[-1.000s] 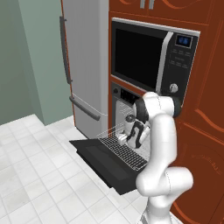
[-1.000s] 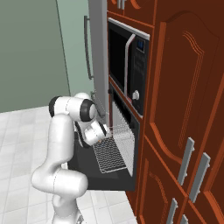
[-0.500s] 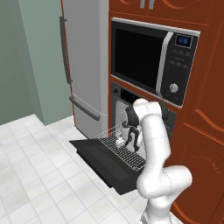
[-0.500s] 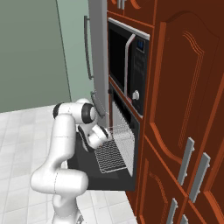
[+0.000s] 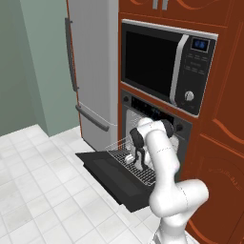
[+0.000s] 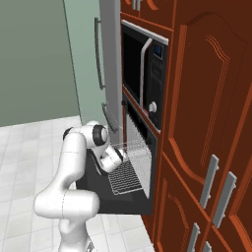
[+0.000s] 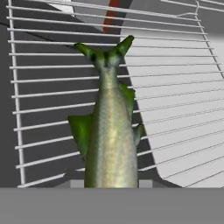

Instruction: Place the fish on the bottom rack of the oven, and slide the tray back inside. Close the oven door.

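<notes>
Over the last second the arm had folded lower and reached further in over the open oven door (image 5: 109, 174), bringing the claw (image 5: 139, 162) down closer to the bottom rack (image 5: 143, 172). Seen from the left base camera, the claw pointed down above the pulled-out rack, near the rack's middle and just in front of the oven (image 5: 157, 125) cavity. From the right base camera the claw (image 6: 122, 156) sat over the rack (image 6: 125, 177) close to its inner end, with the door (image 6: 98, 197) lying flat beneath. The claw was closed narrow on the fish (image 7: 109, 144), which hung tail-away in the hand camera, its greenish-grey body running up from the bottom edge and its forked tail spread across the wires of the rack (image 7: 175, 109). Whether the fish already touched the wires could not be told. The rack stood drawn out over the door, not slid in. Above the oven sat the microwave (image 5: 167, 62), and the grey refrigerator (image 5: 90, 71) stood to the left of the cabinetry.
</notes>
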